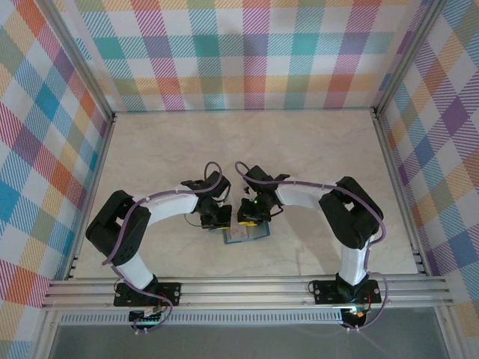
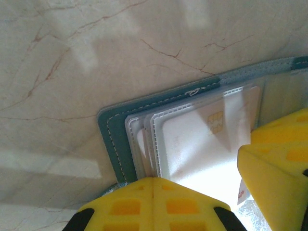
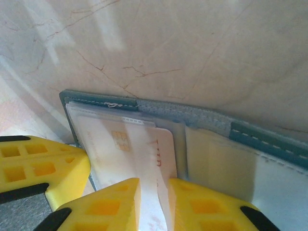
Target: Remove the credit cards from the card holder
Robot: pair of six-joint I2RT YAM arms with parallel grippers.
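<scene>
card holder: small teal-blue stitched folding card holder (image 1: 243, 236), lying open and flat on the pale marble-look table (image 1: 299, 149), toward 6 o'clock of the table's middle, near the arm bases; open so the slots face up for the fingers
credit card: thin white rectangular credit card (image 2: 192, 144) with a gold chip, lying in the clear plastic sleeves (image 2: 139, 130); not yet out; further cards behind it cannot be told
left gripper: yellow-fingered left gripper (image 2: 153, 185) at 10 o'clock of the holder; pads pressed together, nothing seen between them; the tips sit on the sleeves' near edge, likely pinning the holder so it won't slide
right gripper: yellow-fingered right gripper (image 3: 154, 185) at 12 o'clock of the holder; jaws a narrow slot apart, tips straddling the card's printed end; probably lining up to pinch it; no firm grasp visible
risk: the sleeve may lift with the card
</scene>
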